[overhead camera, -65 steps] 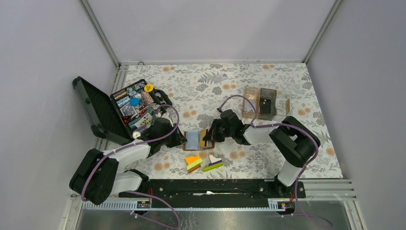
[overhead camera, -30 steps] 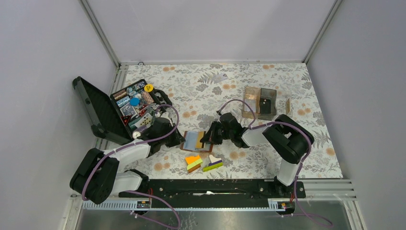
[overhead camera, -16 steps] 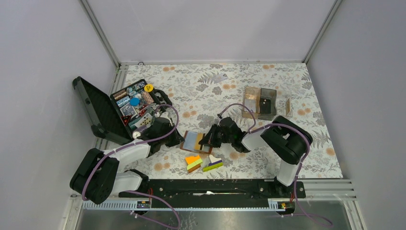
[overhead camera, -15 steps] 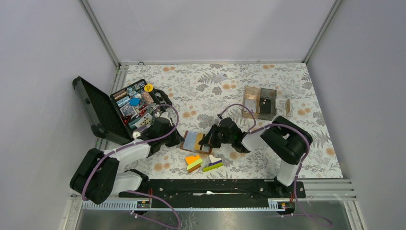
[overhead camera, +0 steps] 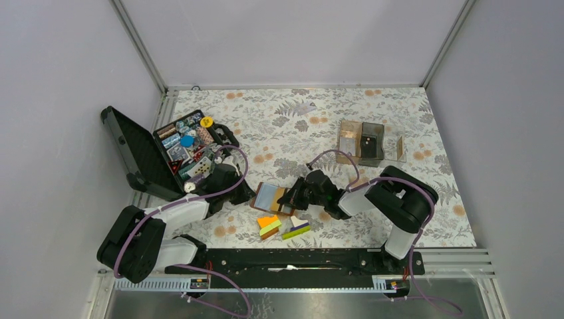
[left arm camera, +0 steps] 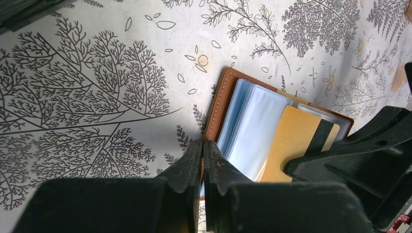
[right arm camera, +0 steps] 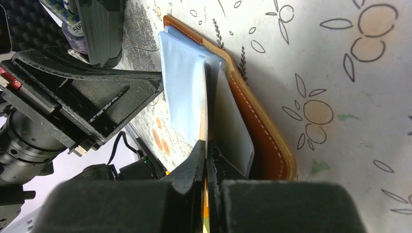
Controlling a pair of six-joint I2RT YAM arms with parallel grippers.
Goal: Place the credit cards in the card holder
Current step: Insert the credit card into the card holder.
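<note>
The brown leather card holder lies open on the floral table, its clear bluish sleeves showing. My left gripper is shut on the holder's left leather edge; in the top view the left gripper is at the holder's left side. My right gripper is shut on a tan card with a dark stripe, seen edge-on in the right wrist view, standing between the sleeves over the holder's right half. In the top view the right gripper touches the holder's right side. Other cards are hidden.
An open black tool case full of small parts stands at the left. Orange, green and purple blocks lie just in front of the holder. Clear and brown compartment boxes stand at the back right.
My right gripper has moved nearer with the tan card, sliding it deeper between the sleeves. The holder has turned slightly. The left gripper has just taken its hold.
</note>
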